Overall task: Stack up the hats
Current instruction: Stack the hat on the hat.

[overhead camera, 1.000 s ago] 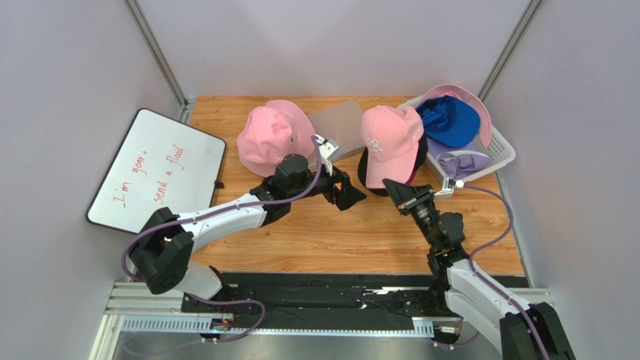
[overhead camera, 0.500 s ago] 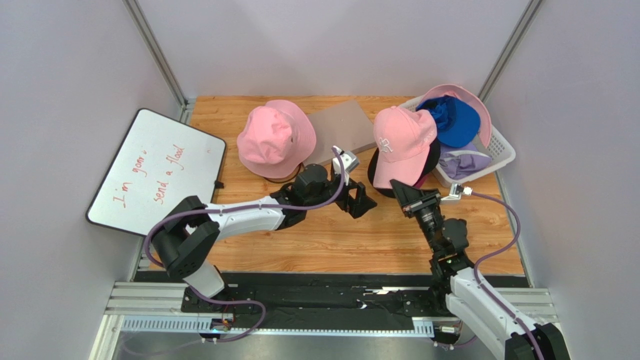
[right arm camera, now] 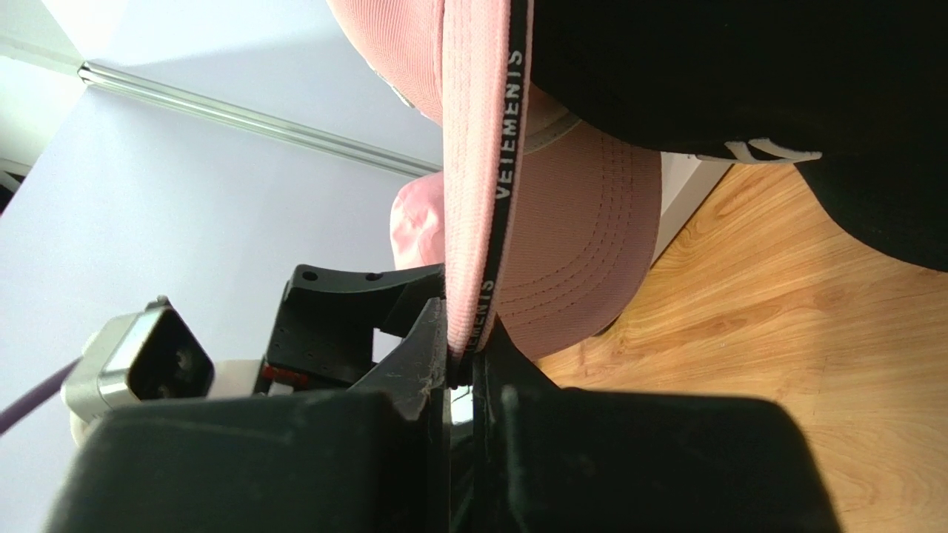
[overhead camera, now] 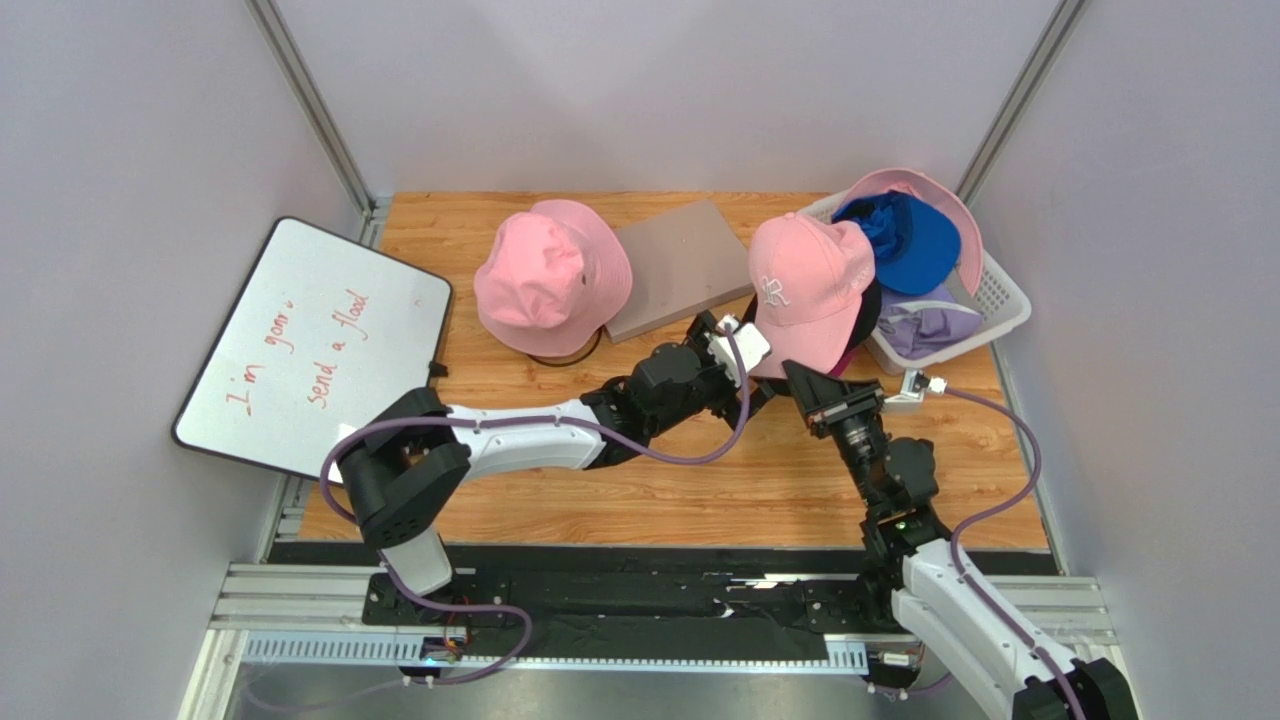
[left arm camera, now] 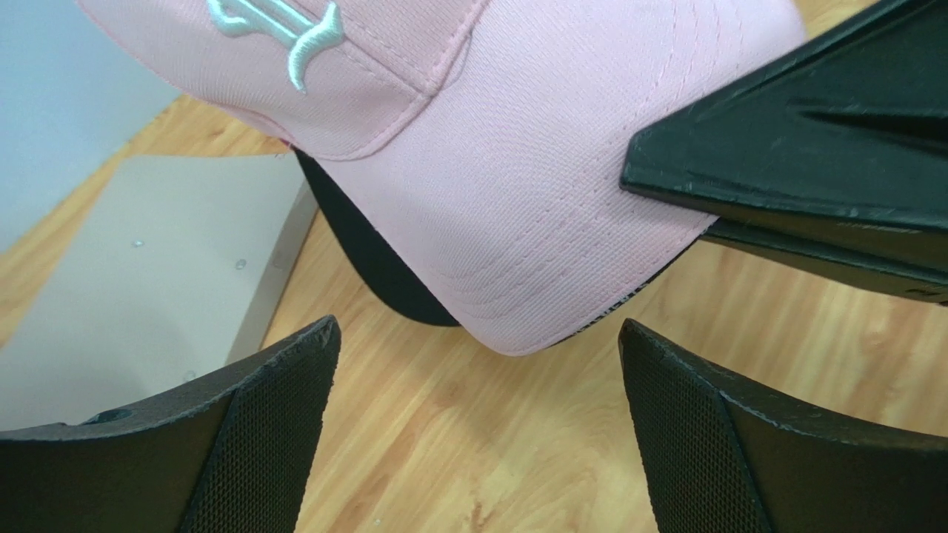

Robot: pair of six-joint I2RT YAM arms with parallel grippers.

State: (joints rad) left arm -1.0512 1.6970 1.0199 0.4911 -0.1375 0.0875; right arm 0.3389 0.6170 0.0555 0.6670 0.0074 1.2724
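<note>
Swung my left gripper [left arm camera: 479, 333] rightward to pink cap [overhead camera: 812, 270], fingers spread wide at brim. My right gripper [right arm camera: 462, 366] pinches brim; cap lies over black cap [left arm camera: 367, 255], near far-right corner of tabletop [overhead camera: 676, 495].

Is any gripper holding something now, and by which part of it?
The right gripper is shut on the edge of the pink cap's brim. The left gripper is open near that brim and holds nothing.
</note>
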